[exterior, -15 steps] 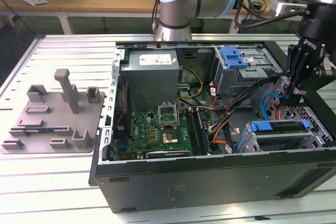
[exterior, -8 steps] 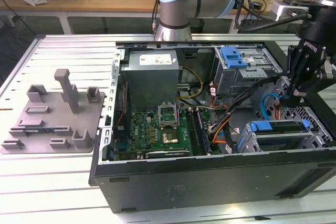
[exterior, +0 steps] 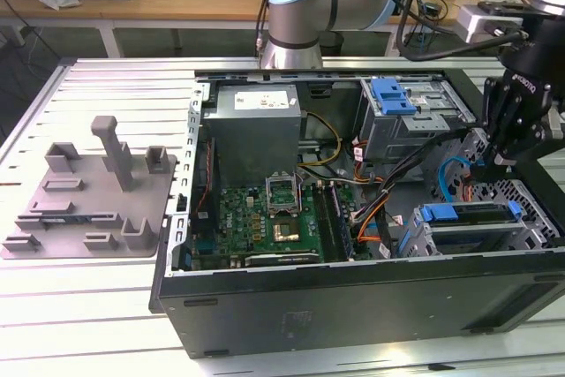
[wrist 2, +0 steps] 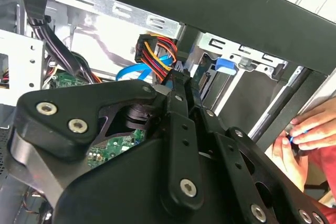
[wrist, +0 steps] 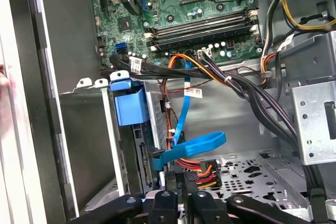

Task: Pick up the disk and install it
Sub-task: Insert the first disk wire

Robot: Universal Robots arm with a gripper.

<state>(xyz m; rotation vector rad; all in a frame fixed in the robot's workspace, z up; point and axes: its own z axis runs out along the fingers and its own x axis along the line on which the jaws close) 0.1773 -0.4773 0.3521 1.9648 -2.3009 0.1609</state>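
Disk apparently sits in cage beside jaws

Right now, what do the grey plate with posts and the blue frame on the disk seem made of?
The grey plate looks like matte plastic: uniform dull grey, no glint. The blue frame on the disk looks like moulded plastic: even colour, smooth, soft sheen. Neither is certain from looks alone.

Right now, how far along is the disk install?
Partly done, it seems: the disk sits in the drive cage, its blue carrier showing on top. In hand: the hand is at the coloured-wire power plug by the disk's end. Left: I can't tell whether that plug is seated.
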